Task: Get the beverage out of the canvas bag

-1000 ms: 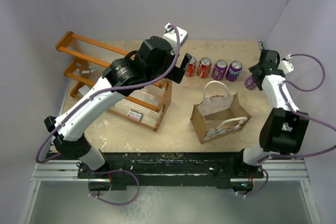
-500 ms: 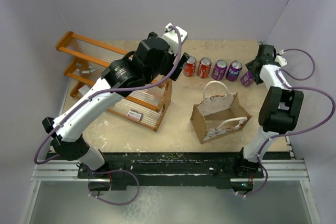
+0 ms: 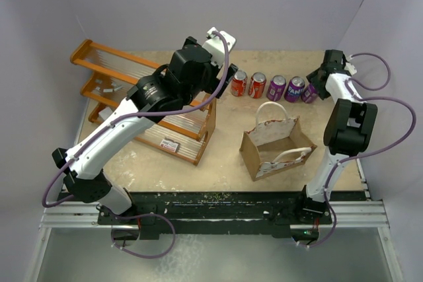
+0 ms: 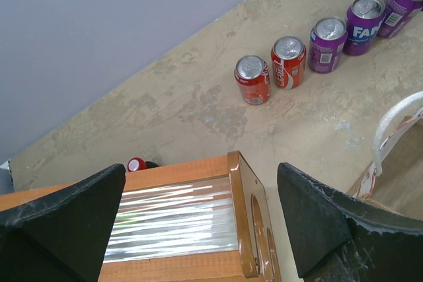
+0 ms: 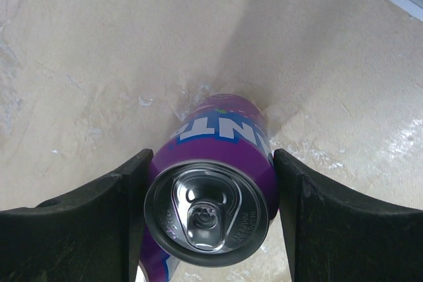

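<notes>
Right wrist view gives you the right claw (image 5: 213, 203) clamped on a purple Fanta can (image 5: 225, 130). One black finger (image 5: 99, 222) presses each side of the can just below its silver lid, and the pull tab faces the camera. The beige tabletop (image 5: 79, 44) lies below the can; you cannot tell from here whether the can's base touches it.

From the top external camera, you find that claw at the far right of the table, with the right arm stretched out to it. The gripped can sits at the right end of a row along the far side. Just beside it to the left stand two more purple cans (image 3: 285, 88), then two red cans (image 3: 248, 84), all upright.

The canvas bag (image 3: 281, 163) stands upright on the table nearer the arm bases than the row. It touches none of the cans and is apart from the right claw. Its mouth is up, and one white loop handle (image 3: 271, 111) rises from the far panel.

The left claw (image 4: 200, 170) has its jaws wide apart with nothing between them. It hangs above the end of the wooden rack (image 4: 246, 222), facing the red cans.
</notes>
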